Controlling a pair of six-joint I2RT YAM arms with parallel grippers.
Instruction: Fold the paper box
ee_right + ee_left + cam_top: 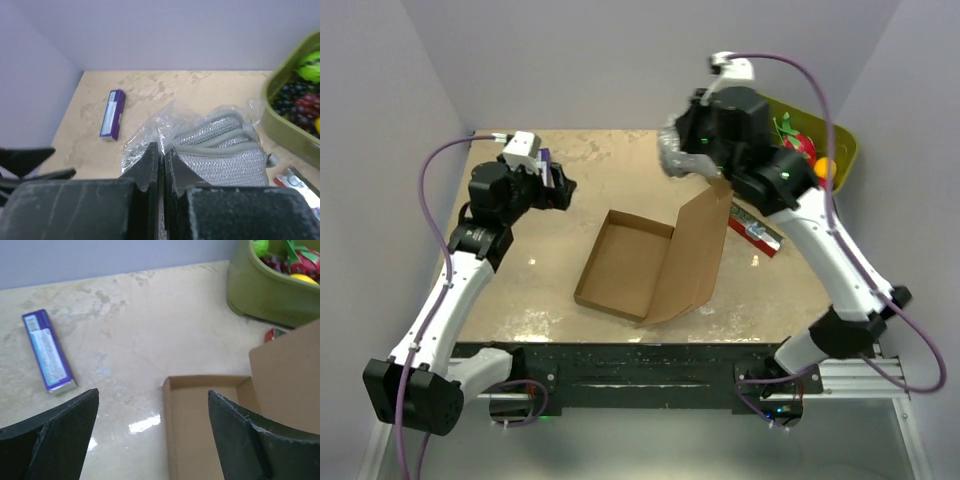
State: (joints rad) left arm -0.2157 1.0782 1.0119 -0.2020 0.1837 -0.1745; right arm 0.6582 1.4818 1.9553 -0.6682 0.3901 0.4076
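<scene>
While a plastic bag (215, 145) was clamped by the right gripper (161, 148), left gripper (152, 392) parted, the paper box (620, 262) was laid lengthwise near-to-far.

Top camera looks down from behind — both wrist cameras, close, share the purple bar (48, 351).

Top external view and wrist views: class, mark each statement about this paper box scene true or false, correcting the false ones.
1. The paper box has its lid shut flat. False: the lid stands raised.
2. The left tool is open. True.
3. The right tool grips a bagged grey mesh item. True.
4. The purple bar lies inside the box. False: it lies on the table, outside it.
</scene>
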